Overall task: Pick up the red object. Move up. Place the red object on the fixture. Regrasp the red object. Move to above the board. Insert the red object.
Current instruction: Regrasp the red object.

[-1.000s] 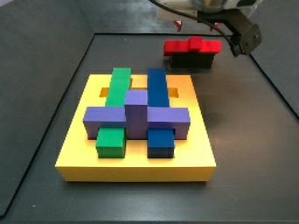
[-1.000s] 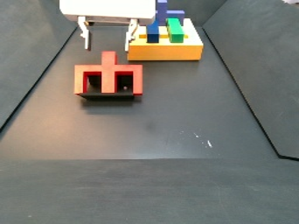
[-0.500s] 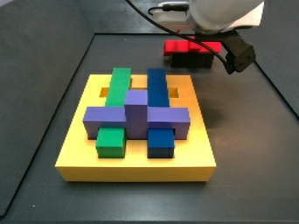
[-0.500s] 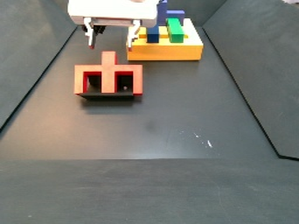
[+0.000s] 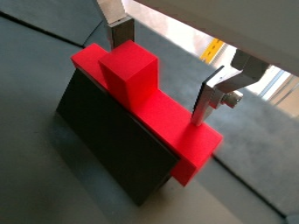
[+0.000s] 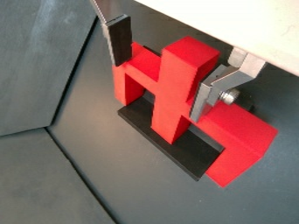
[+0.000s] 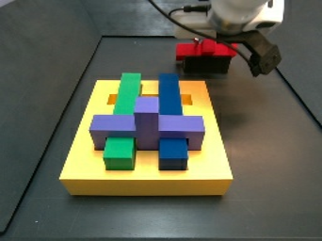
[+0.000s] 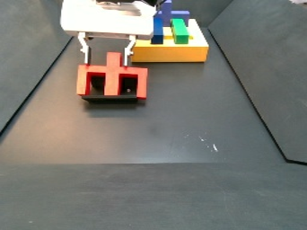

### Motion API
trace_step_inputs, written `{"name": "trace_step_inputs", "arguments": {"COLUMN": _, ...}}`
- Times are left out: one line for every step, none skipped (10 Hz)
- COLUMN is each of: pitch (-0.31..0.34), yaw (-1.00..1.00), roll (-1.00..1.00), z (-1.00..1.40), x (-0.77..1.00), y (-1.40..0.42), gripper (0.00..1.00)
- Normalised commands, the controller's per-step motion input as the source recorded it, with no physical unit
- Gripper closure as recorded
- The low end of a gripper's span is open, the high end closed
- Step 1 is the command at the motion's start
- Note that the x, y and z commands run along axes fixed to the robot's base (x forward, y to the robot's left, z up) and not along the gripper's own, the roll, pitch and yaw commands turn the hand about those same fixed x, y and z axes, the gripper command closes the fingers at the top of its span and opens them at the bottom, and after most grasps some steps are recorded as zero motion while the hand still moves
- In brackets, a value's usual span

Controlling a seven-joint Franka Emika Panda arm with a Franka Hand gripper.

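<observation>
Over the fixture (image 8: 111, 94), at about 11 o'clock of the floor in a side view, the gripper (image 8: 104, 39) hangs with its two silver fingers spread apart and the red prong between them. The red object (image 8: 111, 77) rests on the fixture, its long bar lying across the black holder and one square prong standing up in the middle. In both wrist views the fingers (image 6: 119, 39) straddle that raised prong, one plate on each side, and the fingertips appear to touch the red bar; the gripper (image 5: 170, 66) reads as lowered to about prong height.

By my judgement this is the regrasp step: the placing on the fixture is done, and the closing on the prong is not yet done.

Trouble could come from alignment. One finger looks nearer the prong than its partner, so an off-centre closing could push the red object sideways along the fixture or tip it before both pads bite. A grip too high on the prong may let the piece swing when lifted, and then it would meet the board (image 7: 151, 160), which lies toward 6 o'clock from the fixture in a side view (image 7: 208, 64), at a tilt and jam at the slot.
</observation>
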Motion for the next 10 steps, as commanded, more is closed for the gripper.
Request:
{"name": "trace_step_inputs", "arguments": {"pitch": 0.0, "yaw": 0.0, "roll": 0.0, "z": -0.05, "x": -0.04, "y": -0.07, "gripper": 0.0}}
{"name": "trace_step_inputs", "arguments": {"pitch": 0.166, "yaw": 0.0, "roll": 0.37, "z": -0.22, "x": 0.0, "y": -0.21, "gripper": 0.0}}
{"name": "trace_step_inputs", "arguments": {"pitch": 0.226, "yaw": 0.0, "roll": 0.38, "z": -0.22, "x": 0.0, "y": -0.15, "gripper": 0.0}}
{"name": "trace_step_inputs", "arguments": {"pitch": 0.234, "yaw": 0.0, "roll": 0.33, "z": -0.16, "x": 0.02, "y": -0.13, "gripper": 0.0}}
{"name": "trace_step_inputs", "arguments": {"pitch": 0.26, "yaw": 0.0, "roll": 0.36, "z": -0.14, "x": 0.0, "y": -0.07, "gripper": 0.0}}
{"name": "trace_step_inputs", "arguments": {"pitch": 0.326, "yaw": 0.0, "roll": 0.36, "z": -0.07, "x": 0.01, "y": -0.04, "gripper": 0.0}}
{"name": "trace_step_inputs", "arguments": {"pitch": 0.246, "yaw": 0.0, "roll": 0.27, "z": -0.05, "x": 0.01, "y": -0.01, "gripper": 0.0}}
{"name": "trace_step_inputs", "arguments": {"pitch": 0.137, "yaw": 0.0, "roll": 0.17, "z": -0.03, "x": 0.0, "y": -0.01, "gripper": 0.0}}
{"name": "trace_step_inputs", "arguments": {"pitch": 0.0, "yaw": 0.0, "roll": 0.02, "z": 0.0, "x": 0.0, "y": 0.0, "gripper": 0.0}}
{"name": "trace_step_inputs", "arguments": {"pitch": -0.029, "yaw": 0.0, "roll": 0.0, "z": 0.0, "x": 0.0, "y": 0.0, "gripper": 0.0}}
